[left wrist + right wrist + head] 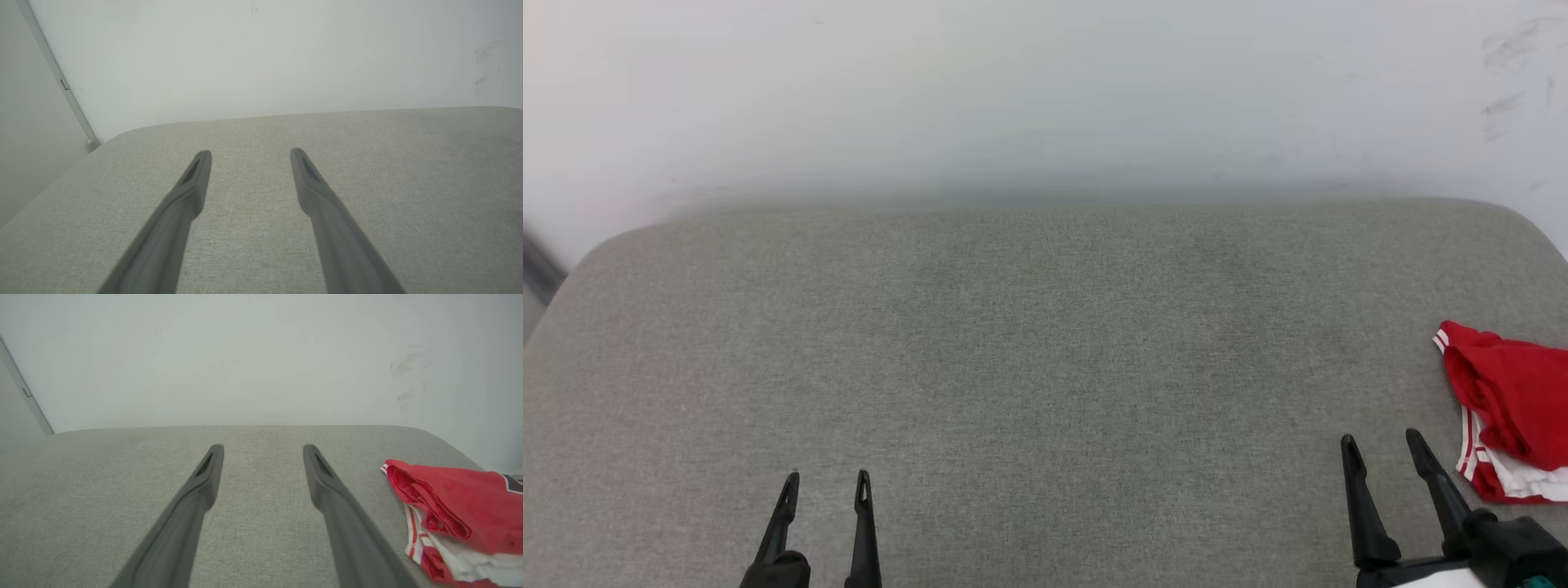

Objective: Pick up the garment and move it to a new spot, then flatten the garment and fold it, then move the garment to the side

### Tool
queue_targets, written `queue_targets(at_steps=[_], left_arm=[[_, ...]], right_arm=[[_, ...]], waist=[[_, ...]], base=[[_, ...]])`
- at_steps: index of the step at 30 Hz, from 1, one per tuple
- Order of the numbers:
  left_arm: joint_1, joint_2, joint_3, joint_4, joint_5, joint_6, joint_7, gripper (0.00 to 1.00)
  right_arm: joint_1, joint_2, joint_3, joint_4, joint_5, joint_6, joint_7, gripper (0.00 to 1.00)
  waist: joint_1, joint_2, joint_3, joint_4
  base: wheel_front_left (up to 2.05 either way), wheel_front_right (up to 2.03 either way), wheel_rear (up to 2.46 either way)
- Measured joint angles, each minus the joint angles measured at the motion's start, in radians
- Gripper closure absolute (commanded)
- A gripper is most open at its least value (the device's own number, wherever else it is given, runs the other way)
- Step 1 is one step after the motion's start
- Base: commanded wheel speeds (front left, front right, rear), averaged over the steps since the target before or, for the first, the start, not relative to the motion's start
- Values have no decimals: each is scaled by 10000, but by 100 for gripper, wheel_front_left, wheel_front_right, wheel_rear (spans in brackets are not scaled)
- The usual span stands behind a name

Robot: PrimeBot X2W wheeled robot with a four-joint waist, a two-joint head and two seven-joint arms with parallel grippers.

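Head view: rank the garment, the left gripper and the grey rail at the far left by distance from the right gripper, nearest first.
1. garment: just right of the right gripper, at the right edge of the cushion.
2. left gripper: well off to the left, near the cushion's front.
3. grey rail: past the cushion's far left corner.

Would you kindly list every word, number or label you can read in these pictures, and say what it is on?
No text can be read.
The jersey lies bunched; a dark-edged patch on it is cut off by the frame, unreadable.
The wall bears only scuffs.
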Motion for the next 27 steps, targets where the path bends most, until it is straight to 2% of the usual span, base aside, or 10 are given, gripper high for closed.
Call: queue_targets(at_steps=[9,10,15,27], left_arm=[[130,-86,92,-35,-12,-119,0,0],[130,-92,102,-35,-12,-136,0,100],[151,-151,84,401,-67,-144,54,100],[-115,-109,174,698,-2650,-435,506,100]], right_arm=[[324,79,-86,-196,19,0,0,0],[330,82,-88,-194,19,0,0,100],[391,82,-50,209,73,2,21,100],[185,46,-12,472,2522,2,485,100]], waist=[[0,0,-47,32],[0,0,-48,39],[0,0,-48,41],[1,0,-21,59]], base=[[0,0,0],[0,0,0],[0,0,0],[0,0,0]])
